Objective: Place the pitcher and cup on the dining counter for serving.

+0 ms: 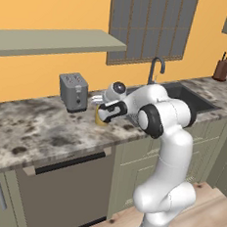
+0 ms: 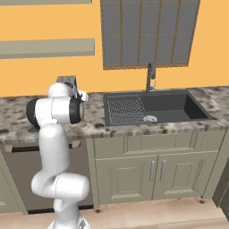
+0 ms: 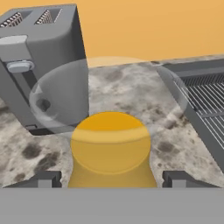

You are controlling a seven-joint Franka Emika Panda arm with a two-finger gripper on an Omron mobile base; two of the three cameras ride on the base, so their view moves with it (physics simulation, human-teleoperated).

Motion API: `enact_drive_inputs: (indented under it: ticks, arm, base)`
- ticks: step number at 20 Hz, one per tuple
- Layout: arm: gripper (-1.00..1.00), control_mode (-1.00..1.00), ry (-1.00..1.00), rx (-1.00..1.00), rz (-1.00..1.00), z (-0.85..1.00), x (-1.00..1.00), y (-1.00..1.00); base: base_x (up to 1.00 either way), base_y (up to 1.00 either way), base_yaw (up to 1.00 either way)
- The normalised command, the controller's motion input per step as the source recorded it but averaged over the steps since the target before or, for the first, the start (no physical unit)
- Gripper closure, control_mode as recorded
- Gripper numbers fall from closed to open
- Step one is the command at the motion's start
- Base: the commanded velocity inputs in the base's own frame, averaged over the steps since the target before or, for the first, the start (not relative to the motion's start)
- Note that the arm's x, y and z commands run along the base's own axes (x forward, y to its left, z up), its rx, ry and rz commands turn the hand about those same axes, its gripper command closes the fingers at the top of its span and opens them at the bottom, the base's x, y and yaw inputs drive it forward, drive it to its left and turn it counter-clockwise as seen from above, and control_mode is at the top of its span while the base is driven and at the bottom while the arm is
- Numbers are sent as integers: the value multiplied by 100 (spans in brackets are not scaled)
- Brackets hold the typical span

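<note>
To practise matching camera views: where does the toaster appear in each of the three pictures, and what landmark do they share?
Left base view: the toaster stands left of centre, against the orange wall.
Right base view: only its top peeks out above the arm, upper left.
Hand view: upper left, behind the pitcher.
Shared landmark: the sink.

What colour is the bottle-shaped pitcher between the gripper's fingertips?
Mustard yellow pitcher; clearest in the hand view.
</note>
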Motion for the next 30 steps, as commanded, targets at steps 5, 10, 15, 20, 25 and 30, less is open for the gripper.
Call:
enact_drive_inputs:
  ticks: [5, 10, 15, 20, 25, 30]
  arm:
    - [100, -100, 0, 0, 0, 0, 0, 0]
    - [100, -100, -10, 0, 0, 7, -29, 0]
    - [100, -100, -27, 0, 0, 66, -64, 0]
    - [100, -100, -29, -2, 0, 99, -70, 0]
    - [100, -100, -22, -5, 0, 100, -86, 0]
    - [100, -100, -3, -1, 0, 100, -100, -4]
  base:
    - [0, 0, 0]
    - [0, 0, 0]
    - [0, 0, 0]
    - [0, 0, 0]
    - [0, 0, 0]
    - [0, 0, 0]
